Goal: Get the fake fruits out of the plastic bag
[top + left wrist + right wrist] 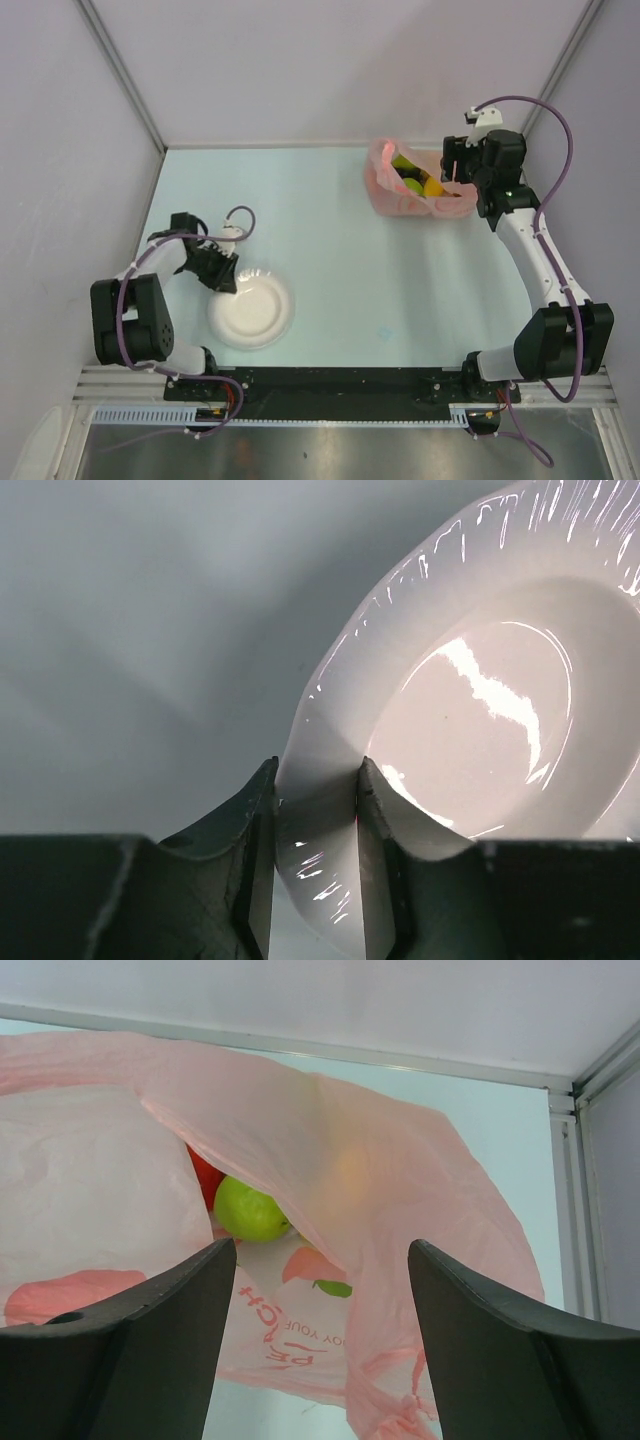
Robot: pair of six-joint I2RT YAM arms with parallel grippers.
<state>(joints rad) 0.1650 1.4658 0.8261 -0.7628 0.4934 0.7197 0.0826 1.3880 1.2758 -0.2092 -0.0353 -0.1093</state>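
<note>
Pink crinkly plastic bag (392,192), far right, holds the glossy plastic fake fruits (250,1210) — none out yet. Right gripper (320,1248) hovers wide-jawed at its mouth; left gripper (317,772) pinches the round white plate (480,710) by its rim, near left. Next — reach inside for a fruit.

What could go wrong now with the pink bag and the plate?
1. The right gripper is open at the thin plastic bag; it might pinch only plastic and drag the bag, not the green apple inside.
2. The left gripper pinches just the rim of the white plate, so the plate might slip or tip.
</note>
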